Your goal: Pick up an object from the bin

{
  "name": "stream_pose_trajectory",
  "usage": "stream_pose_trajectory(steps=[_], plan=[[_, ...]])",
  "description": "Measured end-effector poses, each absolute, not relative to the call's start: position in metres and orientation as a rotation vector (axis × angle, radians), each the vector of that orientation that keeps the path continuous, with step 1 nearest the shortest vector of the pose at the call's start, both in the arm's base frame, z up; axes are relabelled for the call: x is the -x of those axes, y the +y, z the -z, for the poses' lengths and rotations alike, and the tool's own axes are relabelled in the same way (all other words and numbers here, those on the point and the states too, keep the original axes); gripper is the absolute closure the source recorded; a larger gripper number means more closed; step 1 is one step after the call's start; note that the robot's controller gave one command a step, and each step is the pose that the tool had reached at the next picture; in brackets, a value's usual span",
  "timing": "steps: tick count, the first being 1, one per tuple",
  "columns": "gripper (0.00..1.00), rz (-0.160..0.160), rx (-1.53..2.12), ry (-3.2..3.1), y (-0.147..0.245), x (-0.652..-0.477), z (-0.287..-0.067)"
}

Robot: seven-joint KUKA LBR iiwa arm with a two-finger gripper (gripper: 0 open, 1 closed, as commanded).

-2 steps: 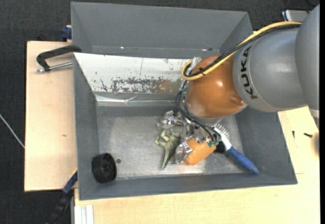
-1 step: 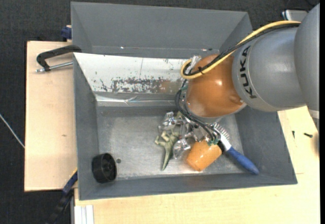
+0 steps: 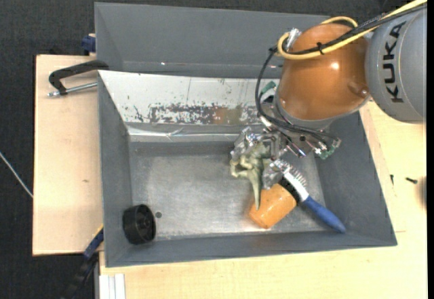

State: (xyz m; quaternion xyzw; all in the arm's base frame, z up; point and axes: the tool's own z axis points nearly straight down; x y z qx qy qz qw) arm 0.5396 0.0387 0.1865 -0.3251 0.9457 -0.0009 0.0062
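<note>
Bin point(image 3: 190, 189) floor scratched grey metal; black wheel point(image 3: 138, 224) near-left corner

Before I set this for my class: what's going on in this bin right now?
The robot arm reaches in from the right, its gripper low over the right half of the grey bin, above a cluster: a pale greenish thing, an orange piece and a blue-handled brush. Whether it grips any cannot be told. A black round thing lies near the front left corner.
</note>
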Motion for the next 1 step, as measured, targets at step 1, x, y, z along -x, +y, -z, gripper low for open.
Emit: stream_pose_trajectory(steps=[1], plan=[[1.00, 0.005, 1.026, 2.953, 0.0356, -0.5493, -0.2708]])
